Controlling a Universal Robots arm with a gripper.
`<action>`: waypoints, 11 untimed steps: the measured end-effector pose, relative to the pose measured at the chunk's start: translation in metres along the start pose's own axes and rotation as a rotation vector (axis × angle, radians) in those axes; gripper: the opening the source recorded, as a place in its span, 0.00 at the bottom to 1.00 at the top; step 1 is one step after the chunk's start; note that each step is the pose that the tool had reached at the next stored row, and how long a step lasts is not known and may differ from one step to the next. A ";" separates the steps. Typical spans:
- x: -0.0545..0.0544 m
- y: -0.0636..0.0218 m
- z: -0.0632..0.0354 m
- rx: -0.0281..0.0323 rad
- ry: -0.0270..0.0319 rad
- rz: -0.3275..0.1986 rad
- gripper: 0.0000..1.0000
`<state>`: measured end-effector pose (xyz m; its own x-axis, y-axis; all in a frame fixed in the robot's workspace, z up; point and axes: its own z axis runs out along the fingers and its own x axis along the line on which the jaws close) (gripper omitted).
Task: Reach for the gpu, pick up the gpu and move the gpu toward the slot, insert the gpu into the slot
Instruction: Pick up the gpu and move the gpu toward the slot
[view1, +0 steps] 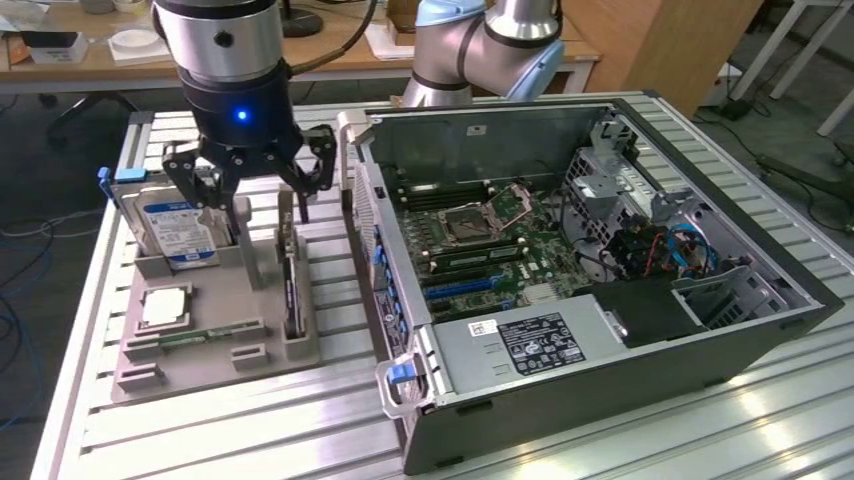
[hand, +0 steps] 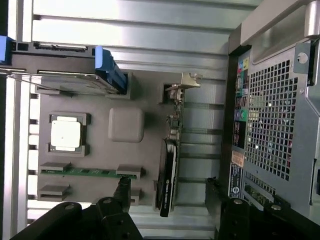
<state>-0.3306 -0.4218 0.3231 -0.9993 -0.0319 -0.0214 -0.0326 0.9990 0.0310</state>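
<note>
Exterior view: black multi-finger gripper (view1: 256, 205) with a blue light on its body hangs over the grey moulded parts tray (view1: 254, 300). Fingers are spread wide, holding nothing. The gpu (view1: 287, 272), a thin dark circuit card, stands on edge in a tray groove below the gripper on the exterior view's right side of the tray, untouched. A boxy silver hard drive with blue-white label (view1: 176, 232) stands upright at the tray's far corner. A square silver processor chip (view1: 163, 305) lies flat and a slim green memory stick (view1: 207, 335) stands on its long edge nearer the camera. The open grey computer case (view1: 694, 330) with its green motherboard (view1: 494, 250) sits just beside the tray on the slatted aluminium table (view1: 200, 430).

Wrist view: gripper (hand: 167, 186) open, one black fingertip (hand: 122, 186) on either side of the gpu (hand: 170, 170), both clear of it. The card's silver metal bracket (hand: 183, 82) is at the end away from the fingers. Hard drive (hand: 65, 82), processor chip (hand: 66, 134), memory stick (hand: 85, 171) are in their tray (hand: 125, 125) pockets. The perforated case (hand: 280, 115) wall is near the gpu.
</note>
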 end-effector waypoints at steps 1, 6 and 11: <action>0.000 -0.0001 0.0008 0.0001 -0.0002 0.007 0.71; -0.002 -0.0002 0.0063 0.0007 -0.0007 0.024 0.71; -0.002 -0.0005 0.0136 0.0008 -0.0007 0.024 0.71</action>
<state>-0.3281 -0.4218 0.3096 -0.9997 -0.0082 -0.0213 -0.0089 0.9995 0.0308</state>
